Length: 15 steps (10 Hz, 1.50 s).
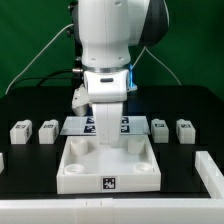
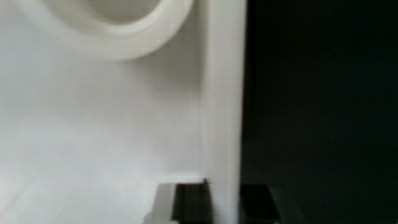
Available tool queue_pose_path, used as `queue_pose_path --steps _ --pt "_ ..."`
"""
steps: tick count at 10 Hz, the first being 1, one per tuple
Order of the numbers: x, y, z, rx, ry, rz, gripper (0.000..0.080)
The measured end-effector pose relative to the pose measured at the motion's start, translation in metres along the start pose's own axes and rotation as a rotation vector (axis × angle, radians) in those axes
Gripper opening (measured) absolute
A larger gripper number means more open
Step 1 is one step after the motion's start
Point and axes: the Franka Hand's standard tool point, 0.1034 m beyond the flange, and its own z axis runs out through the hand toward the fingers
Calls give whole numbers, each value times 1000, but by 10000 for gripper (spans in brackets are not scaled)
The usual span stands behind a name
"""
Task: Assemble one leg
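Observation:
The large white tray [image 1: 80, 180] with round corner sockets lies in the middle of the black table. My gripper [image 1: 108, 138] reaches down onto its far wall. In the wrist view the gripper [image 2: 224, 190] has one dark finger on each side of the tray's thin upright wall [image 2: 221, 100], both pressed against it, and a round socket [image 2: 107, 20] shows beside the wall. Small white legs with tags lie in a row: two at the exterior view's left [image 1: 20, 130] [image 1: 47, 131] and two at its right [image 1: 159, 129] [image 1: 185, 129]. None is held.
The marker board [image 1: 78, 125] lies flat just behind the tray, partly hidden by the arm. A white piece [image 1: 210, 172] sits at the exterior view's right edge and another [image 1: 2, 160] at its left edge. Cables hang behind the arm.

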Motion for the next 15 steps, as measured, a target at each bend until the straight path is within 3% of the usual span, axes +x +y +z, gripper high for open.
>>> queue_pose_path --steps 4,10,15 --pt "4 5 -1 -3 1 -4 61" --pt "51 51 -6 -45 29 -7 61" --pt "77 65 -10 -64 45 26 61"
